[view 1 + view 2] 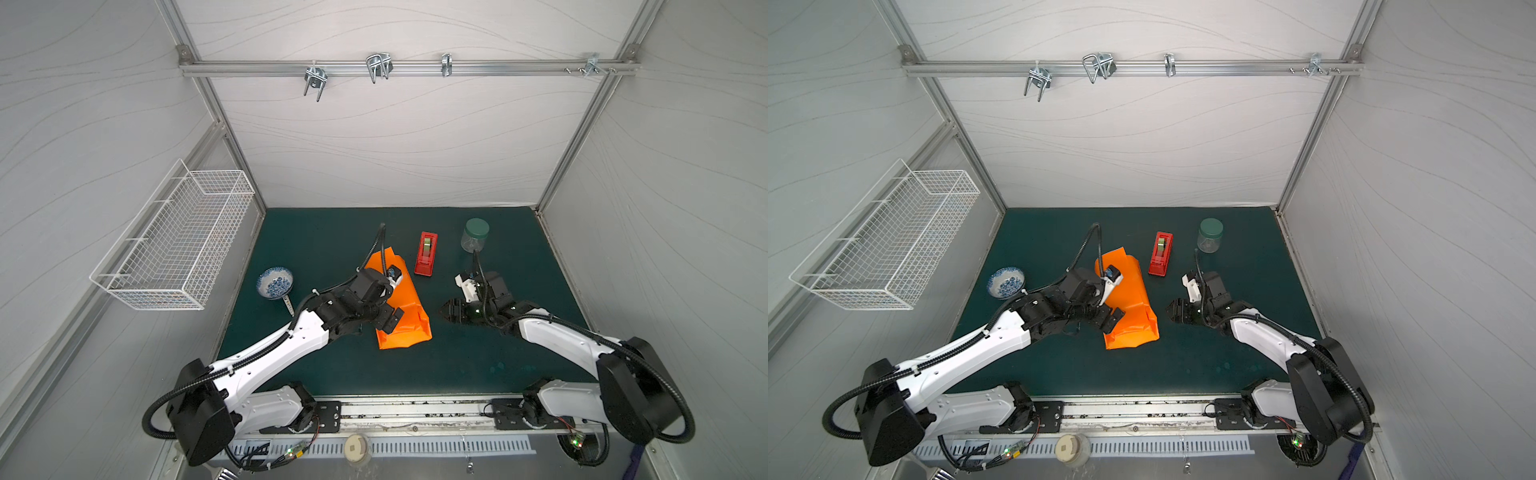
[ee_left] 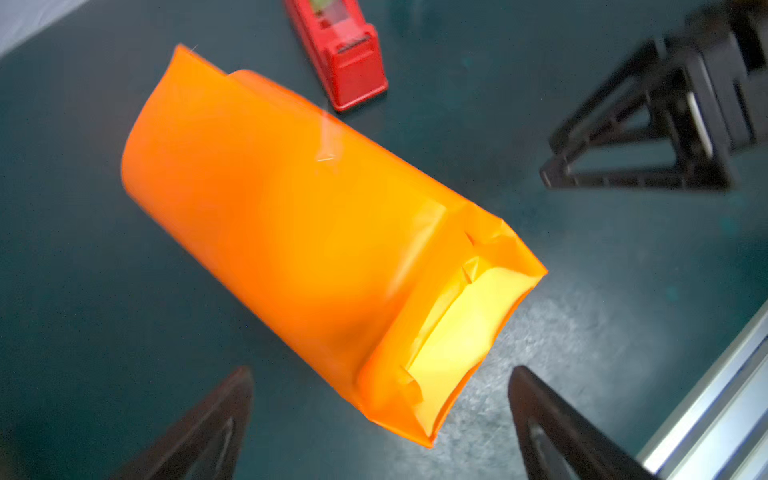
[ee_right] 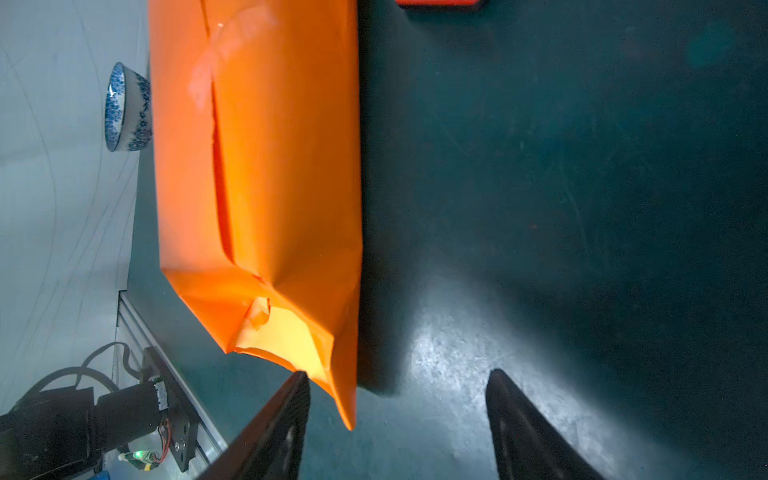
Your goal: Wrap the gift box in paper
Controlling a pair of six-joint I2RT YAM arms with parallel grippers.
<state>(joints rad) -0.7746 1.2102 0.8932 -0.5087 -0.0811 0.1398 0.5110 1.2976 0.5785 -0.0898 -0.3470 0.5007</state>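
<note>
The orange paper lies mid-table, rolled into a long tube, and the gift box is hidden from every view. Clear tape crosses its overlapping seam. Its near end gapes and shows the yellower inner side. My left gripper hovers over that near end, open, with both fingers clear of the paper. My right gripper is open to the right of the same end, empty, with one fingertip close to the paper's corner.
A red tape dispenser stands just to the right of the paper's far end. A clear jar with a green lid is at the back right. A blue-patterned bowl sits at the left. A white wire basket hangs on the left wall.
</note>
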